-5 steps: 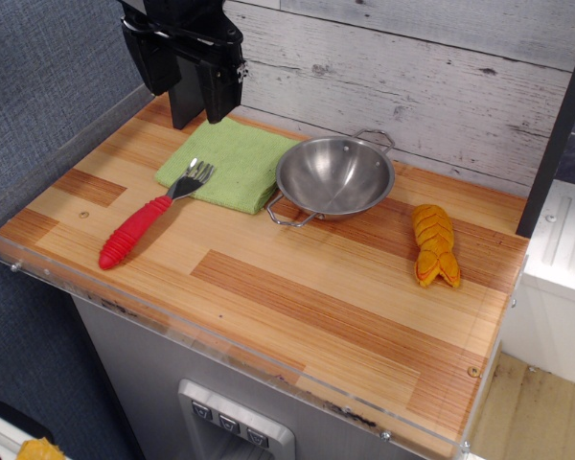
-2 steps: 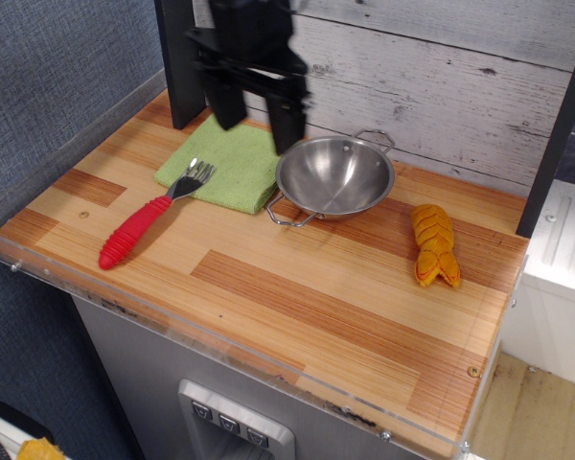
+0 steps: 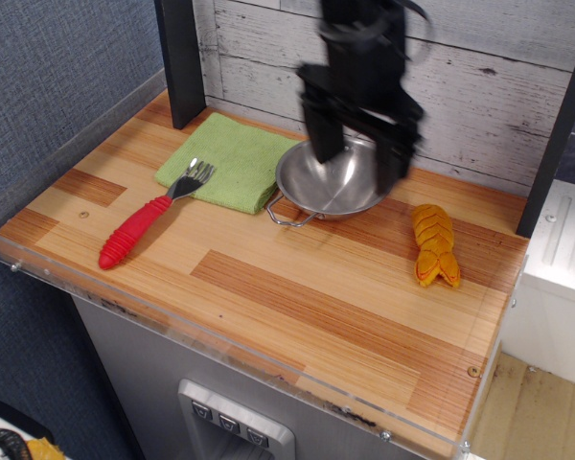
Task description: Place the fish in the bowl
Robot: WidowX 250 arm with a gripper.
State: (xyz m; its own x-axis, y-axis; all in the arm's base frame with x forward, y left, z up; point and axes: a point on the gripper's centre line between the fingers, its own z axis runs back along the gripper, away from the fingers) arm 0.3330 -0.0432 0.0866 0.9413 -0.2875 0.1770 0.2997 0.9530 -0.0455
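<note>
The orange-yellow ribbed fish (image 3: 434, 245) lies on the wooden counter at the right, forked tail toward the front. The shiny steel bowl (image 3: 328, 187) with wire loop handles sits left of it, empty. My gripper (image 3: 357, 165) hangs above the bowl, blurred by motion, its two dark fingers (image 3: 323, 139) spread wide apart and holding nothing. It is up and to the left of the fish, and it hides the back part of the bowl.
A green cloth (image 3: 228, 160) lies at the back left with a red-handled fork (image 3: 149, 216) resting partly on it. A dark post (image 3: 180, 59) stands at the back left. A clear acrylic rim (image 3: 220, 355) runs along the counter's front and left edges.
My gripper has swept from the back left corner to the right, passing over the green cloth, and now hangs over the bowl. The fish, bowl and fork have not moved.
</note>
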